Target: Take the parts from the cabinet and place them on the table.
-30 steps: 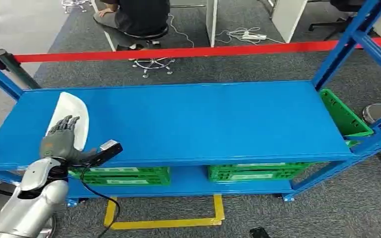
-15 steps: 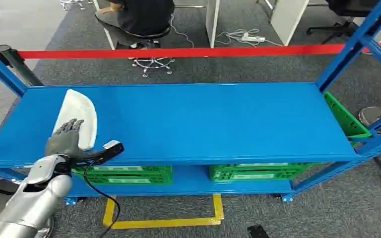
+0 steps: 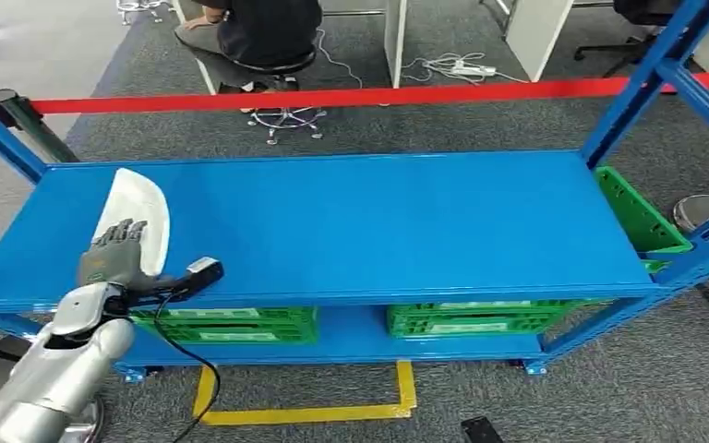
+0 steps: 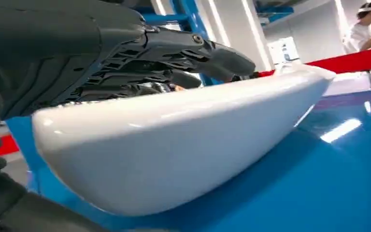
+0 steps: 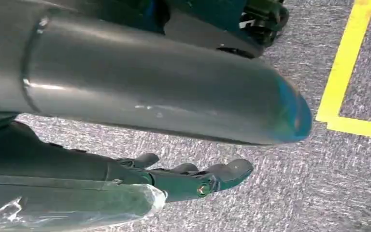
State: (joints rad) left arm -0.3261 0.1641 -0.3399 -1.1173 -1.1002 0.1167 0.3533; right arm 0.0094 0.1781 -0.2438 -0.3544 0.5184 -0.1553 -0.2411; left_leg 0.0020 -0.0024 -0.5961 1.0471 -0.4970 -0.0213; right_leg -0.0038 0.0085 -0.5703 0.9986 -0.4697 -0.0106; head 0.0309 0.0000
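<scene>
One white moulded part (image 3: 137, 217), long and shallow like a curved shell, lies at the left end of the blue table (image 3: 378, 226), near its front edge.

Risk, as a judgement: the part is smooth, glossy and rounded underneath, so it could rock or skid toward the table's front edge if the fingers drag across it or let go unevenly. The wrist camera (image 3: 198, 273) and its cable hang at that edge and could snag it.

Left robot hand (image 3: 113, 258): palm down on the near end of the part, fingers extended along its top. The left wrist view shows dark fingers (image 4: 183, 48) lying over the upper rim, with the part's underside (image 4: 174, 159) on or just above the blue surface. Whether the hand is gripping the part or merely resting on it cannot be told. The silver forearm (image 3: 60, 365) rises from the lower left.

Right robot hand (image 5: 193, 179): hanging over grey carpet (image 5: 319, 193), fingers loosely apart, holding nothing.

Also present: green crates (image 3: 231, 325) on the lower shelf, yellow floor tape (image 3: 305, 415), a red barrier strip (image 3: 332, 96), a seated person (image 3: 258, 32) beyond it.
</scene>
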